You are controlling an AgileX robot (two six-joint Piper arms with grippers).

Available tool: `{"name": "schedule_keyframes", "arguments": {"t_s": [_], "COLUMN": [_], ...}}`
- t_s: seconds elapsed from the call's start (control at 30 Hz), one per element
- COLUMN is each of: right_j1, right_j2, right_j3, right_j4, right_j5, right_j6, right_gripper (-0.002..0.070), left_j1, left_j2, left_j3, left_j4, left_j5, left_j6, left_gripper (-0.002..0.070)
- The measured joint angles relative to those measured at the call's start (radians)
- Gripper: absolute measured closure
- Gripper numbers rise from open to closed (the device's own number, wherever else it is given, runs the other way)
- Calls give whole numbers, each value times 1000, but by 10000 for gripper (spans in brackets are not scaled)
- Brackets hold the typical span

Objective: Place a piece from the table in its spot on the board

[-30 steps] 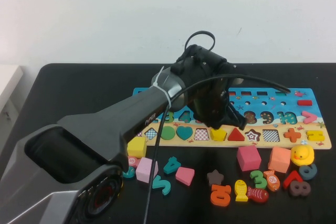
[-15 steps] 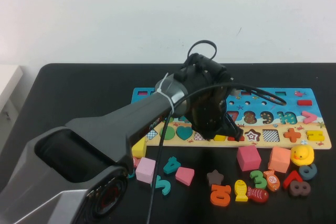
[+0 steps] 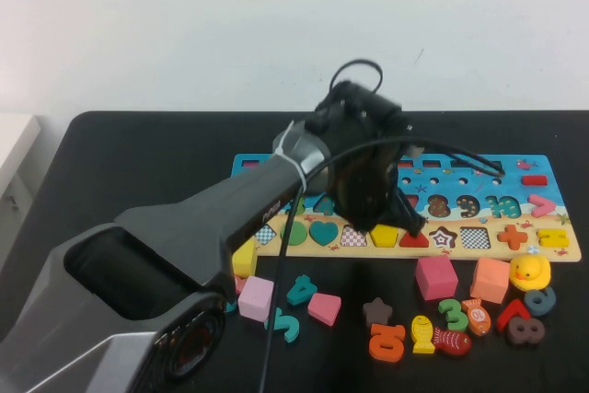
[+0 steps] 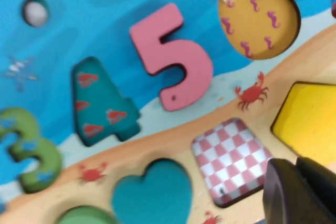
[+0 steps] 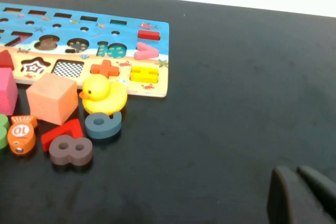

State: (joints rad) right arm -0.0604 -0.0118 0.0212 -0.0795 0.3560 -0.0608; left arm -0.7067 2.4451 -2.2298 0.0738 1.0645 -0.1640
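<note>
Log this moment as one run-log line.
left gripper: shut, over board | yellow pentagon: in its cut-out | right gripper: shut, low over bare table, holding nothing

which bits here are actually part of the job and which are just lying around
Part of the job:
- small flat yellow wooden pentagon, in the board's shape row
- long blue-and-sandy wooden puzzle board
- left claw, shut, over the pentagon

Lying about:
- right claw, shut, over bare table
- yellow duck
- pink cube
- orange cube
</note>
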Motion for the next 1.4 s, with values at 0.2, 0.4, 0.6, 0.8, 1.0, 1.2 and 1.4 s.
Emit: {"name": "schedule_keyframes", "arguments": {"t_s": [0.2, 0.4, 0.6, 0.8, 1.0, 1.2, 1.4], "right_j1": [0, 0, 0, 0, 0, 0, 0], "right_j2": [0, 0, 0, 0, 0, 0, 0], "right_j3": [0, 0, 0, 0, 0, 0, 0], "right_j4": [0, 0, 0, 0, 0, 0, 0], "right_j5": [0, 0, 0, 0, 0, 0, 0], "right_j6": [0, 0, 0, 0, 0, 0, 0], "right_gripper": [657, 658, 658, 658, 658, 657, 658], "left_j1": [0, 0, 0, 0, 0, 0, 0], "left_j2": [-35, -220, -499, -773, -1004, -1236, -1513], "left_j3": [-161, -265, -275, -177, 11, 288, 709], "left_j4": [22, 113, 184, 141, 151, 120, 27], "left_j5": [130, 175, 189, 202, 201, 157, -36], "left_j6": [122, 199, 254, 261, 262, 291, 306], "left_gripper": [675, 676, 676, 676, 676, 676, 676]}}
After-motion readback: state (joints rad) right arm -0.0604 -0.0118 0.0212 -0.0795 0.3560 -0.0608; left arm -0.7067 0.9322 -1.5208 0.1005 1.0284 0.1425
